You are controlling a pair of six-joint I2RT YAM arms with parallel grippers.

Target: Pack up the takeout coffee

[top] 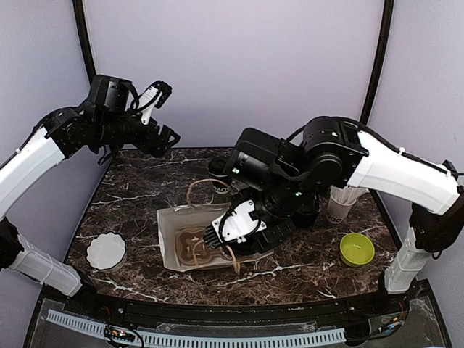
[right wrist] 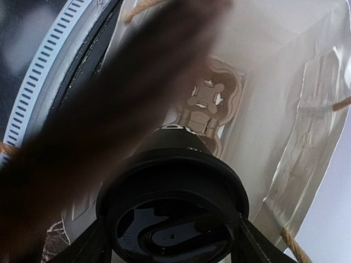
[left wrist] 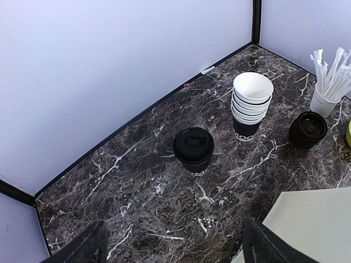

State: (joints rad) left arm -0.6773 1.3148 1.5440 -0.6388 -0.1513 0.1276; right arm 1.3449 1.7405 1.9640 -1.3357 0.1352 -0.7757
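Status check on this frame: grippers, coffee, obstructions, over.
Left gripper open, empty, raised. Right gripper shut on lidded cup at the open bag. Second lidded cup stands on table. No obstruction seen.

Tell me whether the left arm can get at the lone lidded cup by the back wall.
Probably yes. The left gripper hangs open above the table, facing the lidded cup; nothing stands between, and the cup stack sits apart.

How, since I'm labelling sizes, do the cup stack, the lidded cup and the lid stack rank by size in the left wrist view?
1. cup stack: largest.
2. lidded cup and lid stack: near alike; the cup stands nearer the camera, so unranked.
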